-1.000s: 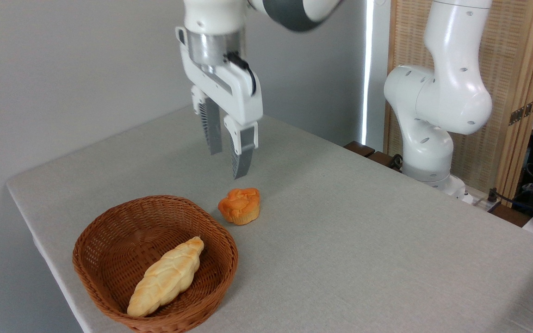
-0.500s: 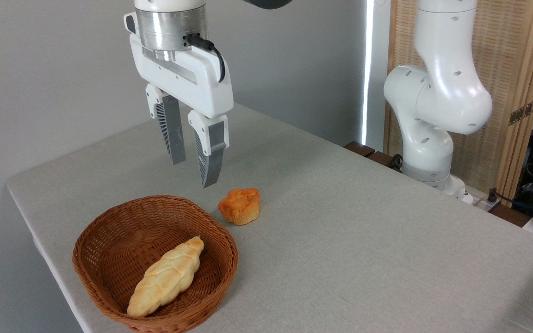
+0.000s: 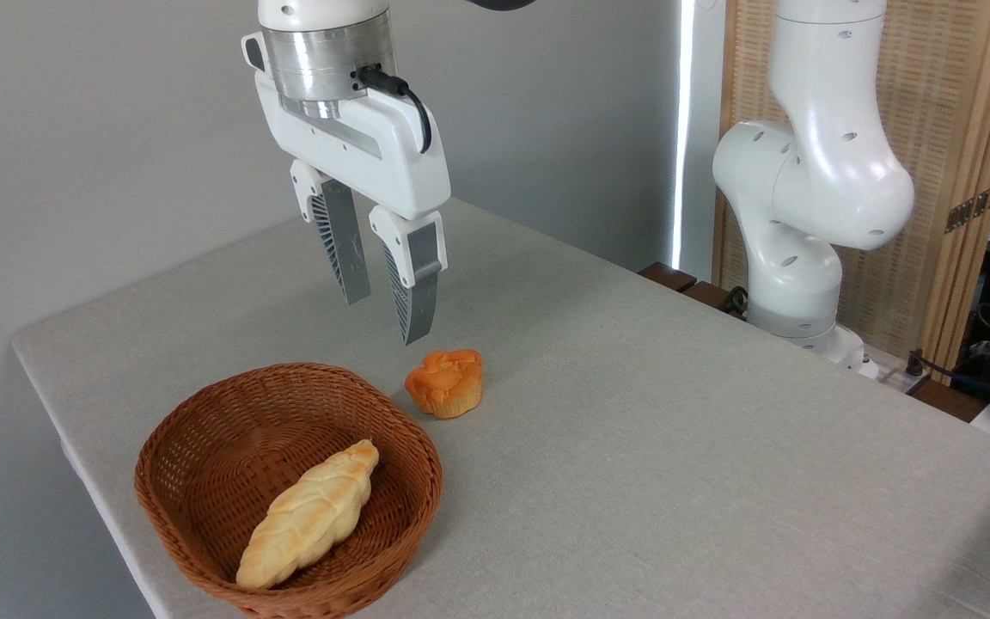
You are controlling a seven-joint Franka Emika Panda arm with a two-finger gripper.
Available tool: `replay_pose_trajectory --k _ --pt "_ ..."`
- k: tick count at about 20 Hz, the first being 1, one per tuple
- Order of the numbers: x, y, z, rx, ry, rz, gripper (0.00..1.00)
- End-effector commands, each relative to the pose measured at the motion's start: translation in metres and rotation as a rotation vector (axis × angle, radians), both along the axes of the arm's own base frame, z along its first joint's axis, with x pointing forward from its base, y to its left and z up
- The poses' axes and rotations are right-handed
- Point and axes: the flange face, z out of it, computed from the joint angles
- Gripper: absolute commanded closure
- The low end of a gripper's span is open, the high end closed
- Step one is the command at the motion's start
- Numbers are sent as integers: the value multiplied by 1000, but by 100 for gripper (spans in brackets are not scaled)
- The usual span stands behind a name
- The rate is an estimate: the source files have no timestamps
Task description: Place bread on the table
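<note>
The bread (image 3: 445, 383), a small orange muffin-like bun, rests on the grey-beige table (image 3: 632, 430) just right of the basket. My gripper (image 3: 386, 320) hangs in the air above and a little left of the bread, not touching it. Its two grey ribbed fingers (image 3: 413, 297) point down with a gap between them and hold nothing.
A brown wicker basket (image 3: 203, 421) stands at the front left corner with a pale braided loaf (image 3: 310, 514) lying in it. The arm's white base (image 3: 804, 223) rises at the table's far right edge. Cables and a wooden screen are beyond it.
The gripper swung left from above the bread toward the basket side, then came back a little to the right. The bread, the basket and the loaf stayed put.
</note>
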Motion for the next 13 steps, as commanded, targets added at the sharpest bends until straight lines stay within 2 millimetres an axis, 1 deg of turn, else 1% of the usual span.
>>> replay_pose_trajectory --k 1,3,4,13 --pt "-2 1 7 15 8 1 0" --pt "-3 0 7 14 8 0 0" --pt "-2 8 7 11 8 15 0" --pt "-3 5 8 13 7 12 0"
